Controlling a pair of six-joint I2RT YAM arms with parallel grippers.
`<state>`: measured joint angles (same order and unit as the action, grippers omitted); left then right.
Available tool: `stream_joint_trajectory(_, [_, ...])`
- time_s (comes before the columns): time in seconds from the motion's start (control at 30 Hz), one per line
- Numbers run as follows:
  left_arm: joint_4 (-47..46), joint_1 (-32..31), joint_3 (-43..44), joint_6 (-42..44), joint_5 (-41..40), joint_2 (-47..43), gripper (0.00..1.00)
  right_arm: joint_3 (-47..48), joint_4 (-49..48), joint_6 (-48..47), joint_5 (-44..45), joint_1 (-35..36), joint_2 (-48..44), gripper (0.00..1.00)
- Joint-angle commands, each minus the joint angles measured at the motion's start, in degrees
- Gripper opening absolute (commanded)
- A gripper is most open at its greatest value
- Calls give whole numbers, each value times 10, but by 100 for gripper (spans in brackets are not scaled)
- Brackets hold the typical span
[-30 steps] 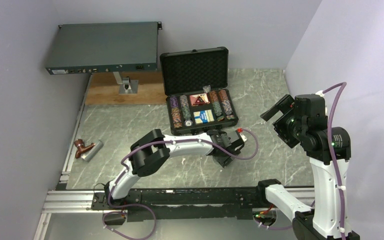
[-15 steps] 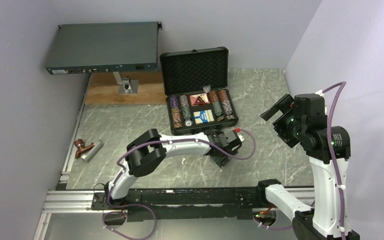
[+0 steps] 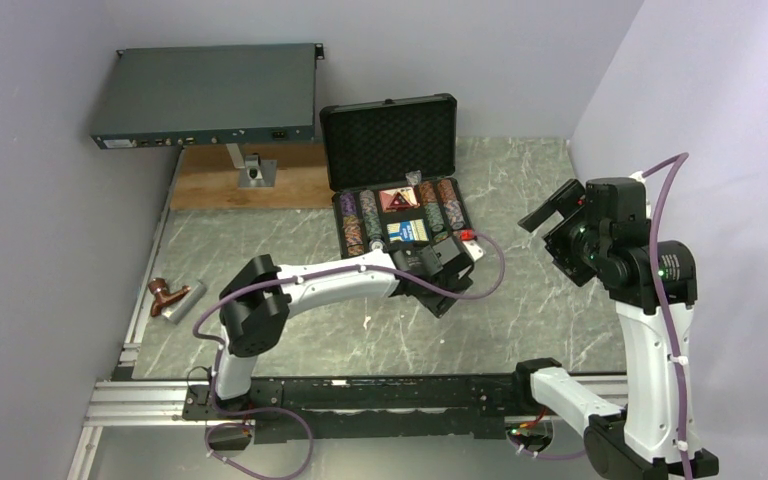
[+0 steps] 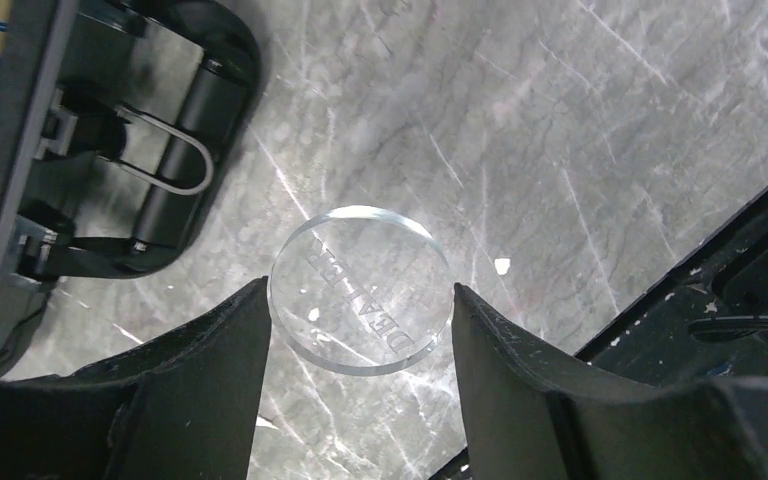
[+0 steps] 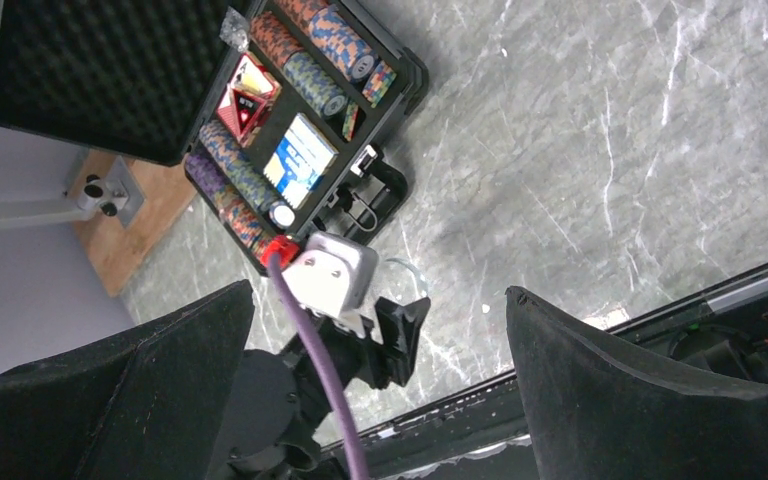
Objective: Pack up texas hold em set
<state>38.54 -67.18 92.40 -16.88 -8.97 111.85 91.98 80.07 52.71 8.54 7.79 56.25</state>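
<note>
The black briefcase (image 3: 390,140) stands open at the back of the table, foam lid up, with striped chip rows (image 3: 370,218), a blue card deck (image 5: 298,160) and a red triangle (image 5: 240,110) inside. My left gripper (image 3: 442,298) is just in front of the case, by its handle (image 4: 175,130). It is shut on a clear round disc marked DEALER (image 4: 360,300), which spans the gap between both fingertips above the marble table. My right gripper (image 3: 558,225) is open and empty, raised at the right and looking down on the case (image 5: 90,80).
A large flat grey electronics box (image 3: 205,95) sits on a stand over a wooden board (image 3: 250,185) at the back left. A small brown and silver object (image 3: 175,297) lies at the left edge. A black rail (image 3: 360,395) runs along the near edge.
My left arm has stretched out and carried its gripper up and a little left, closer to the case's front. The right arm has shifted slightly.
</note>
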Motion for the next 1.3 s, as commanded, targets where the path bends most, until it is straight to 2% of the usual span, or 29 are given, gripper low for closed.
stream_joint_trajectory(0.0, [17, 24, 48, 13, -17, -38, 0, 13, -22, 9, -1, -2, -7, 100])
stream_joint_trajectory(0.2, [26, 68, 83, 32, -19, -29, 0, 0, -27, 16, -5, -2, -14, 100])
stream_joint_trajectory(0.63, [54, 146, 198, 68, -13, 69, 0, -6, -20, 20, -9, -2, -16, 100])
stream_joint_trajectory(0.87, [64, 174, 217, 79, -16, 109, 0, -23, -17, 25, -12, -2, -27, 100])
stream_joint_trajectory(1.27, [58, 197, 223, 83, 2, 124, 0, -30, -20, 29, -13, -2, -29, 100])
